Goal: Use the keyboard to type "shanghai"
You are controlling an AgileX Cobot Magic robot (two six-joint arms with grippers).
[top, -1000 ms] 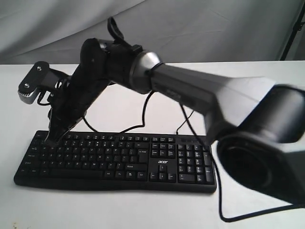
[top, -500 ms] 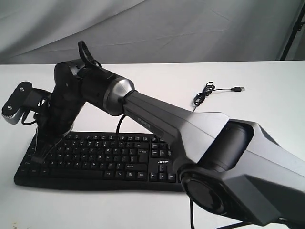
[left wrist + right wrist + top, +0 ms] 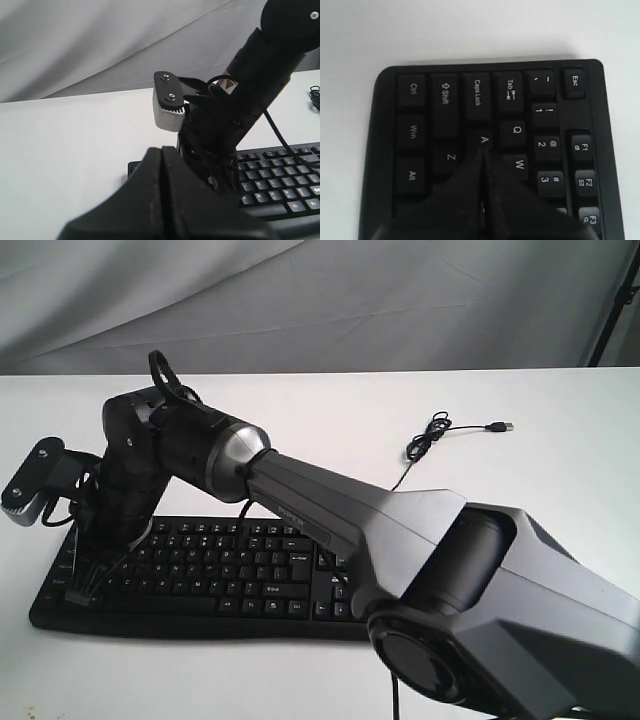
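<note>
The right gripper (image 3: 482,152), fingers pinched shut, has swung to the left end of the wide flat black plastic keyboard (image 3: 250,570). Its tip now meets the A key (image 3: 484,140), likely typing an "a".

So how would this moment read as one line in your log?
right gripper: shut, tip at A key | left gripper: shut | keyboard: on white table

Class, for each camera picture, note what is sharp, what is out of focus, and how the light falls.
Exterior view: even, soft light, faint shadows; the right arm looms large and slightly soft. Left wrist view: the left gripper in the foreground is blurred, the keyboard behind sharper. Right wrist view: key legends crisp, the right gripper blurred.
</note>
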